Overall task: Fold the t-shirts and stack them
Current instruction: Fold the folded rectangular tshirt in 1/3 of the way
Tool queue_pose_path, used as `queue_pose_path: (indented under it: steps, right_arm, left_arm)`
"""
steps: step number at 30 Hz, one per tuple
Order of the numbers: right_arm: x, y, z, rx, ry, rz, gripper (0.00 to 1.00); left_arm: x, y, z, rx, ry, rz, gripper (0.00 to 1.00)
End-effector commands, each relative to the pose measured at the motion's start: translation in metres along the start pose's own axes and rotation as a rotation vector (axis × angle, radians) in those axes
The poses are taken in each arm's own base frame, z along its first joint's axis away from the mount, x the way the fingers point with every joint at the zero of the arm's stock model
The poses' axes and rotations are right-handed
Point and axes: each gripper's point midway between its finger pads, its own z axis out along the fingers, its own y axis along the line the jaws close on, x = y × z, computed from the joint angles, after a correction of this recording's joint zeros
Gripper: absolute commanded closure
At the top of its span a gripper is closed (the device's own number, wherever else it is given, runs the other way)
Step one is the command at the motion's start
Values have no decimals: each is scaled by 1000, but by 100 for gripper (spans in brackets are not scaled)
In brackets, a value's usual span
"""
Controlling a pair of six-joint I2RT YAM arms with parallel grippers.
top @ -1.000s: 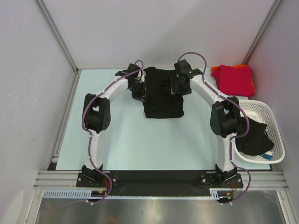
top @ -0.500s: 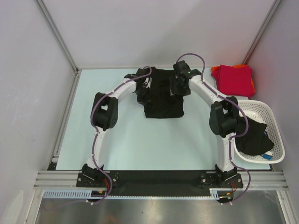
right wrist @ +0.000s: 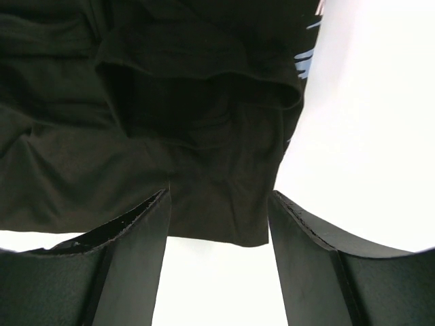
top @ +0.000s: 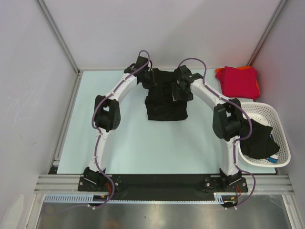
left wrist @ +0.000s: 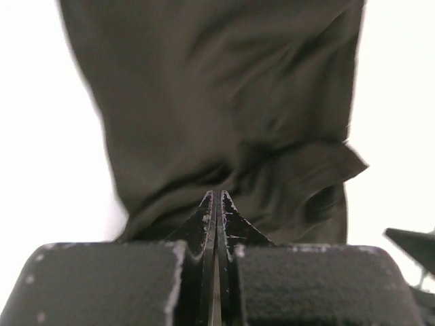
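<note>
A black t-shirt (top: 166, 101) lies partly folded at the far middle of the table. My left gripper (top: 152, 78) is over its far left part; in the left wrist view the jaws (left wrist: 216, 195) are shut, with no cloth showing between them, and the black t-shirt (left wrist: 224, 102) lies just ahead. My right gripper (top: 181, 91) is over its right side, part open, with a corner of the black cloth (right wrist: 217, 176) between the fingers. A folded crimson red shirt (top: 241, 81) rests on an orange one (top: 219, 71) at the far right.
A white lattice basket (top: 274, 117) stands at the right edge and holds another black garment (top: 257, 140). Aluminium frame posts and white walls close in the table on the left, far and right sides.
My left gripper swung right over the shirt's left side, then moved up to its far edge. My right gripper shifted slightly left and nearer along the shirt's right side.
</note>
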Motion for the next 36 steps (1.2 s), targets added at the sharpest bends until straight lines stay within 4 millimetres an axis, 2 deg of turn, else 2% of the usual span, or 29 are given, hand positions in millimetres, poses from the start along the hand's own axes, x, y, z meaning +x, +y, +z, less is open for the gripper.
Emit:
queue_pose_path:
  steps: [1,3,4,6,7,8,9,10,11,12,13,14,15,16,18,19,22,28,33,34,36]
  right_arm:
    - [-7,7,-16,-5,-45,-2,36]
    - [-7,11,-16,-11,-51,-8,36]
    - [-8,13,-18,-16,-56,-8,37]
    - [-9,16,-19,-38,-64,-17,41]
    - [-10,19,-20,-50,-73,-16,46]
    - [-11,21,-19,-59,-76,-15,47]
    - [-11,23,-17,-69,-73,-16,47]
    - [-10,24,-15,-71,-65,-16,46]
    - [-10,26,-15,-80,-66,-15,46]
    - [-9,28,-13,-88,-62,-15,47]
    - [-8,33,-10,-95,-59,-19,49]
    - [-8,35,-8,-101,-60,-25,54]
    - [-6,37,-5,-100,-54,-28,82]
    - [-3,39,3,-94,-41,-32,100]
    - [0,39,11,-80,-26,-32,100]
    - [1,39,16,-75,-23,-32,100]
    - [6,42,32,-76,-5,-38,100]
    - [13,37,58,-38,27,-34,100]
    - [0,39,70,-15,5,-36,100]
    - [-14,42,66,-24,-26,-37,100]
    - [-20,44,63,-20,-32,-45,100]
  left_arm:
    - [-38,-33,-2,122,-120,-32,100]
    - [-33,-31,7,137,-91,-38,100]
    - [-23,-29,9,142,-61,-33,100]
    - [-26,-36,-9,153,-77,-12,100]
    - [-19,-30,-10,135,-66,-5,100]
    - [-29,-39,-31,151,-100,11,100]
    - [-30,-39,-38,152,-105,16,100]
    - [-26,-32,-42,141,-97,14,100]
    - [-31,-34,-57,136,-122,18,100]
    - [-30,-32,-62,133,-125,28,100]
    - [-21,-23,-61,112,-104,26,100]
    - [-21,-22,-70,104,-114,34,100]
    - [-17,-19,-71,98,-109,52,100]
    - [-4,-9,-66,74,-79,48,100]
    - [0,-8,-75,75,-82,63,100]
    - [11,-2,-73,63,-58,61,100]
    - [21,3,-77,51,-45,63,100]
    - [27,10,-78,36,-36,76,100]
    - [27,10,-76,41,-24,77,100]
    - [28,10,-76,41,-18,75,100]
    - [28,10,-76,38,-15,81,100]
